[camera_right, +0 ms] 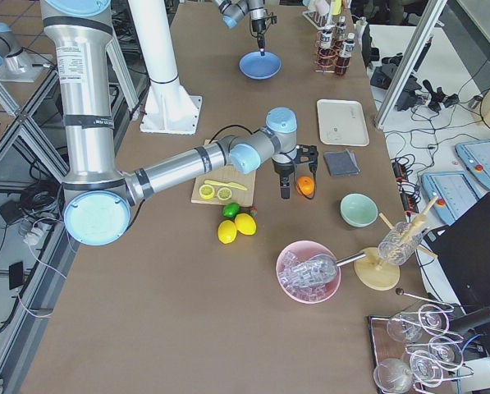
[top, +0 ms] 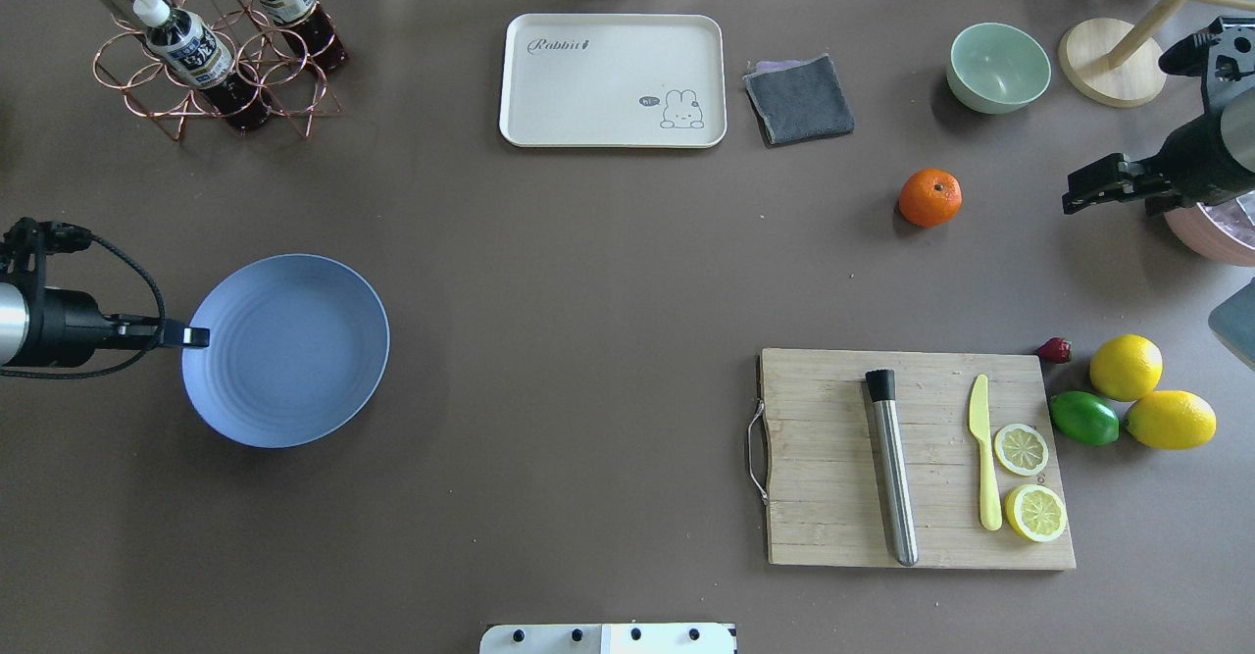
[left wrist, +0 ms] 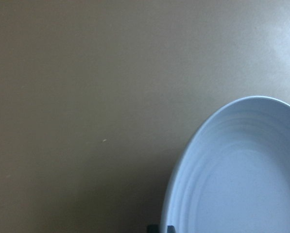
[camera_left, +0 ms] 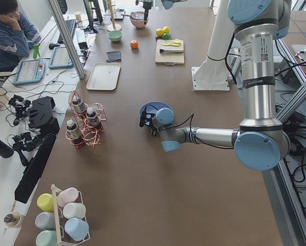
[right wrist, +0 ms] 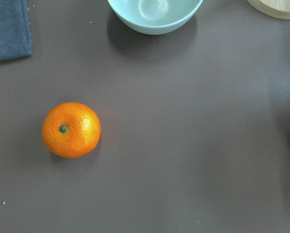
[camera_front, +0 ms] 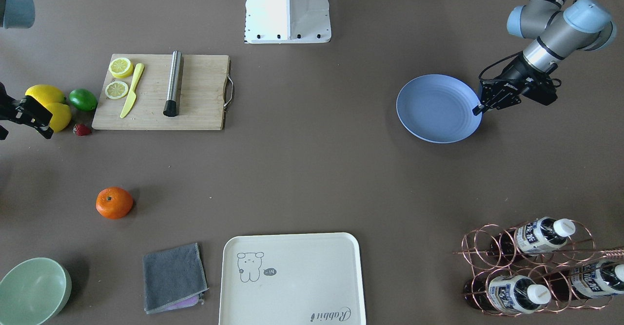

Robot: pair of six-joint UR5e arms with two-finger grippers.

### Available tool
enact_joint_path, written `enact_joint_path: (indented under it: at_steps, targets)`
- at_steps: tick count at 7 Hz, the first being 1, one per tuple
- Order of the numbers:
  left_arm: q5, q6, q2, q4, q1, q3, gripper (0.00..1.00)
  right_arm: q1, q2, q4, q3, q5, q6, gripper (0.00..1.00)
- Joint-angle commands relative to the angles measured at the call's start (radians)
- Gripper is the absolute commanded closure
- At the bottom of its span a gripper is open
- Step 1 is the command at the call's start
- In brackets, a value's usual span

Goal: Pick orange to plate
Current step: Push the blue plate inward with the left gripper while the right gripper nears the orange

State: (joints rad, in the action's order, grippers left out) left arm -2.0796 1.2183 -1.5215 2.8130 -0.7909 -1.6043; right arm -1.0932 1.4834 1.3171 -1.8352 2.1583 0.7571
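Orange (top: 929, 197) and plate (top: 294, 360) sat well apart on the brown surface (top: 588, 291). Nearest the robot's base, a wooden cutting board (top: 824, 458) lay at 4 o'clock from the surface's middle. Farther out, at 9 o'clock, was the plate. The left hand (top: 196, 337) was closed to a narrow pinch, its tips at the rim's 9 o'clock edge. Beyond, at 2 o'clock, the orange rested on the surface. The right hand (top: 1071, 193) hovered spread wide at its 3 o'clock, not touching. Farthest, a green bowl (top: 998, 66) stood at the orange's 1 o'clock.
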Motion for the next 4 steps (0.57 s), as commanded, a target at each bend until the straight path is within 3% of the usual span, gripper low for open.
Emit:
enact_joint_path:
  at_steps: [1,2,4]
  targets:
    - [0.01,0.131,-0.185,-0.114,0.007,-0.012,1.0,0.012,-0.102,0.002,0.097,0.005,0.001,0.01]
    - [0.042,0.153,-0.263,-0.189,0.037,-0.012,1.0,0.022,-0.148,0.013,0.125,0.006,0.005,0.01]
    - [0.2,0.187,-0.449,-0.438,0.184,-0.023,1.0,0.049,-0.21,0.013,0.181,0.005,0.039,0.01]
